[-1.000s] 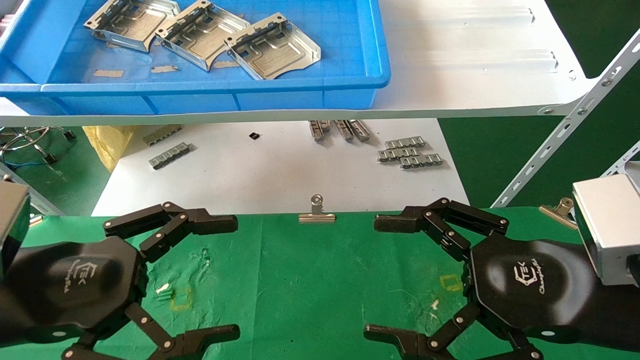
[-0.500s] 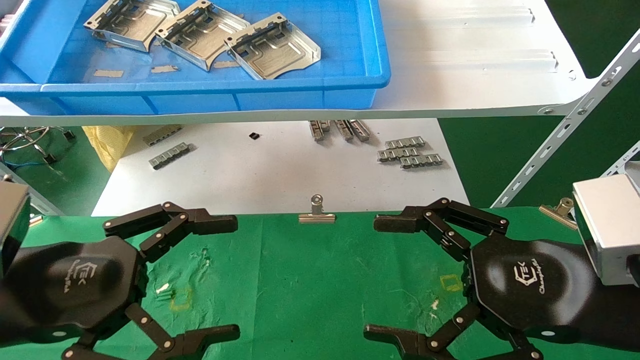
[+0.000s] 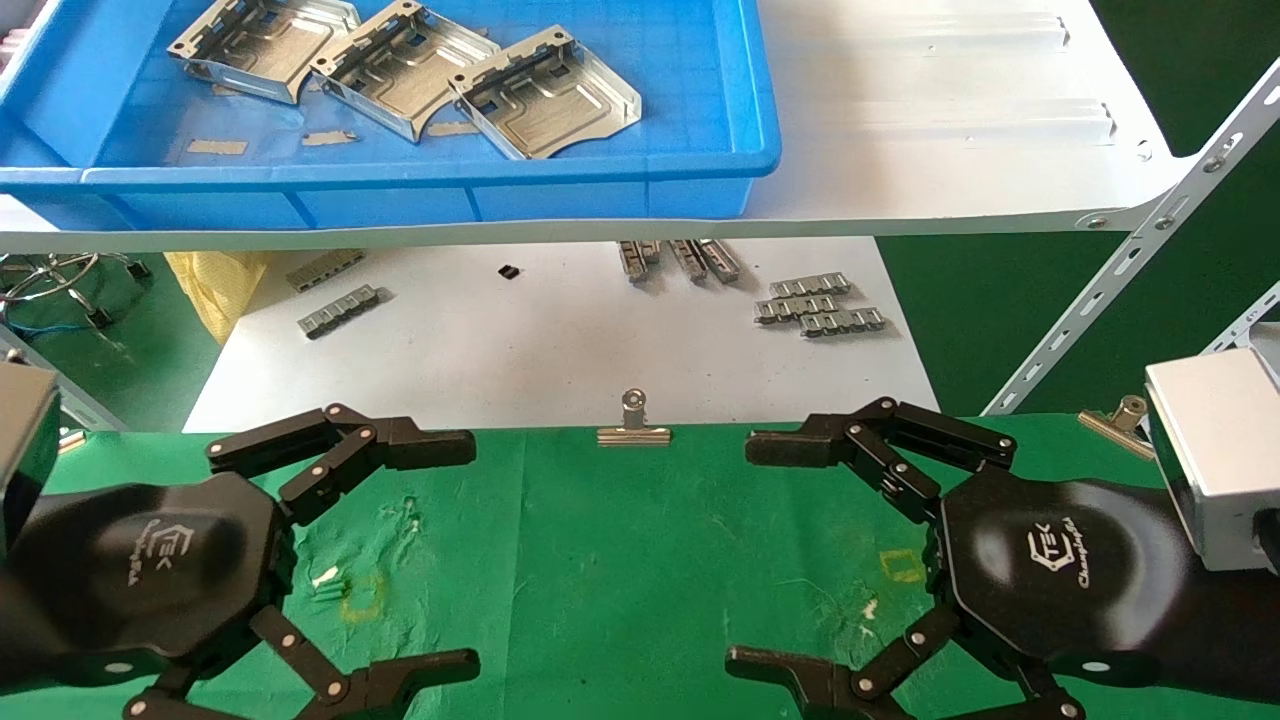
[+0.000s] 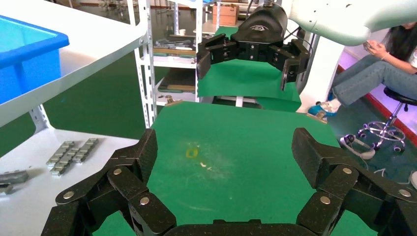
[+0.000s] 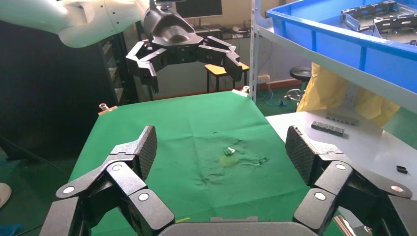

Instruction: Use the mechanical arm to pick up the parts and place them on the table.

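The blue bin [image 3: 400, 190] runs off the head view's top and left edges, cutting off the leftmost of the parts [image 3: 262, 35] at its far rim. The shelf board [image 3: 950, 190] hides the far ends of some grey strips [image 3: 680, 258] on the white sheet. Both grippers' lower fingers are cropped at the bottom edge

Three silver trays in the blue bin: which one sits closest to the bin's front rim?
The rightmost silver stamped-metal tray in the blue plastic bin. Its curved cut-out edge points toward the front rim, and it lies nearer that rim than the middle tray and left tray.
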Robot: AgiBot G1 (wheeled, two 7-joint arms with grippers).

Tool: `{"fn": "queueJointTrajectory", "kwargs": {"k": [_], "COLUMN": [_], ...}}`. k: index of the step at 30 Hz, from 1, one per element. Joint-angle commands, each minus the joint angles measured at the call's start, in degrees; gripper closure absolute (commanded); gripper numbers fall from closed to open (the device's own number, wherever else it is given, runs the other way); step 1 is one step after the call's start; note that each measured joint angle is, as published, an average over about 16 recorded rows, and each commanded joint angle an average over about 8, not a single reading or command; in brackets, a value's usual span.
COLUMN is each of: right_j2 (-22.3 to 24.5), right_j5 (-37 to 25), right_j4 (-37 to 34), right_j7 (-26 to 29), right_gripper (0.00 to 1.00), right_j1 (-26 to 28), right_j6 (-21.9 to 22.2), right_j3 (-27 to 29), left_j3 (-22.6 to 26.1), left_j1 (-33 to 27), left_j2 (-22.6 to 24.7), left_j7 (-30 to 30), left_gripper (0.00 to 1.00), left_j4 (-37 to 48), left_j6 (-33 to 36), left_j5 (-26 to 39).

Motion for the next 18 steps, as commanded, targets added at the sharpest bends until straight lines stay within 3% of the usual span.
{"fn": "queueJointTrajectory", "kwargs": {"k": [1, 18], "right_j2": [0.0, 0.0], "right_j5": [0.0, 0.0], "right_j4": [0.0, 0.0], "right_j7": [0.0, 0.0], "right_gripper": [1.00, 1.00], "right_j1": [0.0, 0.0], "right_j6": [0.0, 0.0], "right_j3": [0.0, 0.0], "left_j3": [0.0, 0.0], "left_j1": [0.0, 0.0], "left_j2": [0.0, 0.0], "left_j7": [0.0, 0.0], "left_gripper": [0.00, 0.00], "left_j4": [0.0, 0.0], "left_j6": [0.0, 0.0], "left_j5": [0.0, 0.0]}}
